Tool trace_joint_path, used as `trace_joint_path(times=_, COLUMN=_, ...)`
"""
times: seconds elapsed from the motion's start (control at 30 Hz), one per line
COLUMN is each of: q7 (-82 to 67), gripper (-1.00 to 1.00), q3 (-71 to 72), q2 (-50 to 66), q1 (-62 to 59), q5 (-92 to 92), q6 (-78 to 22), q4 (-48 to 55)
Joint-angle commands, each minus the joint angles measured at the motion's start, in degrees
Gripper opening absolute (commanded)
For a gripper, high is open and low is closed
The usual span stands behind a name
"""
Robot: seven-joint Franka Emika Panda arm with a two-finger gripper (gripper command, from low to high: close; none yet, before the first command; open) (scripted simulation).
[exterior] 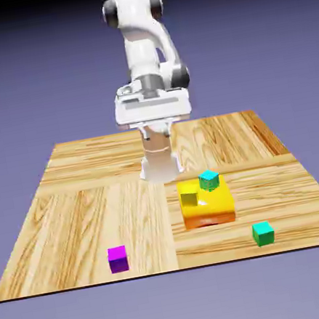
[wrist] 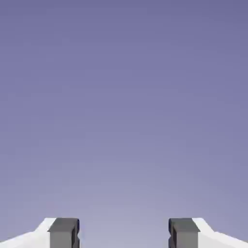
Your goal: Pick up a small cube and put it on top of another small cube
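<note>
1. Pincer stands wide apart, nothing between the tips. Hand view shows only backdrop, so the hand appears to be aimed outward, not down.
2. Landmark: yellow block. Purple cube lies well apart from it, to the exterior view's left and nearer the camera; green cube nearer the camera too, to its right.
3. Cyan cube shows at the block's far edge, yellow cube at its left part. On top or behind: cannot tell. Which pair is meant: unclear.
4. Step in hand, my reading: the approach, with no stack made. Tip the hand downward while high, clear of the block.
5. Purple or green looks the easier pick, having free space around. Centre above, square the fingers to two opposite faces, descend straight, close gently.
6. Near the block, a finger could clip its edge or nudge a neighbouring cube.
</note>
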Motion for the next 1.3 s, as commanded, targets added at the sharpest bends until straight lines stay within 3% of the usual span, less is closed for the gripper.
trace_joint_path(times=0.0, q7=0.49, gripper=0.0, q3=-0.79, q2=2.08, q1=-0.31, q5=1.44, q6=-2.37, q4=1.67)
trace_joint_path(times=1.27, q7=19.04, gripper=0.0, q3=-30.63, q2=80.99, q1=-11.97, q5=56.05, q6=-92.24, q4=64.97)
